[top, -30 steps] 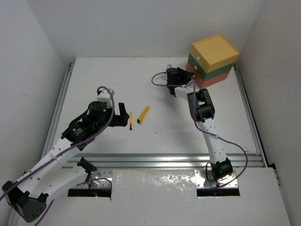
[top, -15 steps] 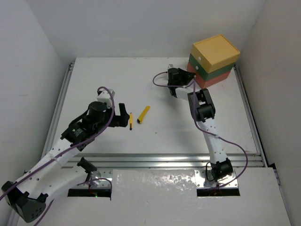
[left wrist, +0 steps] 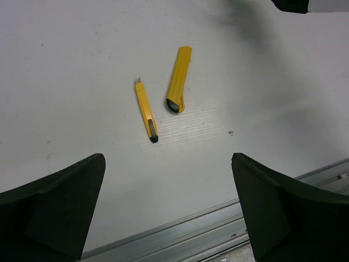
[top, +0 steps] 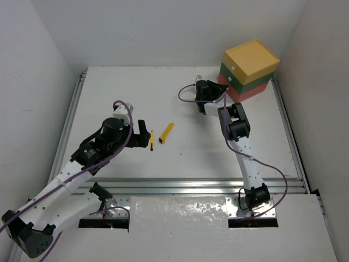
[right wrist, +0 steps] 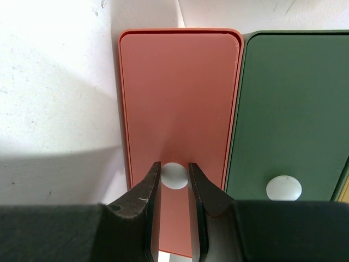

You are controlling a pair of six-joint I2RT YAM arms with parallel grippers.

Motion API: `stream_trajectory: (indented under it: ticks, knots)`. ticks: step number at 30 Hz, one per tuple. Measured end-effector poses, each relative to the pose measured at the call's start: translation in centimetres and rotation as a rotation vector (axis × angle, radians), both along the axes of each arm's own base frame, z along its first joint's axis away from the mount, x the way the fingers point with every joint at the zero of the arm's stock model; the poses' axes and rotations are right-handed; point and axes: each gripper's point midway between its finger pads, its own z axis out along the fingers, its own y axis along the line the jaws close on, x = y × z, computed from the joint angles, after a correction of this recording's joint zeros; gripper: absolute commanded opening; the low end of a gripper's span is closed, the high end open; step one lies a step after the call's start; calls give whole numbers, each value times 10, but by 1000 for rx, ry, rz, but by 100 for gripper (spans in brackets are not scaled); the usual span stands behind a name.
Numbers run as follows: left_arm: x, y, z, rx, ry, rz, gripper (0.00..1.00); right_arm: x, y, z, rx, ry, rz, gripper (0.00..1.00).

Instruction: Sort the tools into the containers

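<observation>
The stack of drawers (top: 248,71) sits at the surface's (top: 185,158) far right corner, and the right tool (right wrist: 174,169) is up against its front, straddling the bottom drawer's (right wrist: 174,98) knob (right wrist: 174,177). Well left of the stack and nearer, the wide cutter (top: 166,132) lies beside the thin cutter (top: 151,140), with the left tool (top: 143,130) just further left.

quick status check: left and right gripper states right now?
Left gripper: open, holding nothing.
Right gripper: closed on the white knob of the red drawer.
</observation>
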Motion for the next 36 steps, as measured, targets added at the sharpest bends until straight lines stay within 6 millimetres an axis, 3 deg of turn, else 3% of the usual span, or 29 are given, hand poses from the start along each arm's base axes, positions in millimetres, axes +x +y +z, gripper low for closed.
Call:
stream_trajectory:
  ticks: [10, 23, 24, 25, 27, 31, 34, 36]
  knots:
    - [-2, -1, 4, -9, -14, -8, 100, -16, 8, 2, 32, -8, -4, 10]
    - [-7, -2, 15, -31, -50, -21, 100, -57, 63, 1, 218, 0, -23, 12]
    - [-8, -2, 16, -33, -53, -22, 100, -62, 66, 2, 241, 4, -30, 14]
    - [-8, -2, 16, -35, -55, -23, 100, -67, 70, 2, 267, 6, -36, 27]
    - [-9, -3, 17, -37, -59, -26, 100, -77, 77, 3, 322, 16, -49, 32]
    - [-10, -3, 19, -38, -63, -26, 100, -96, 94, -2, 455, 79, -67, 56]
    - [-9, -1, 19, -34, -68, -16, 100, -110, 107, -2, 562, 129, -74, 61]
    - [-7, 3, 20, -27, -74, 8, 100, -120, 119, 0, 668, 159, -76, 85]
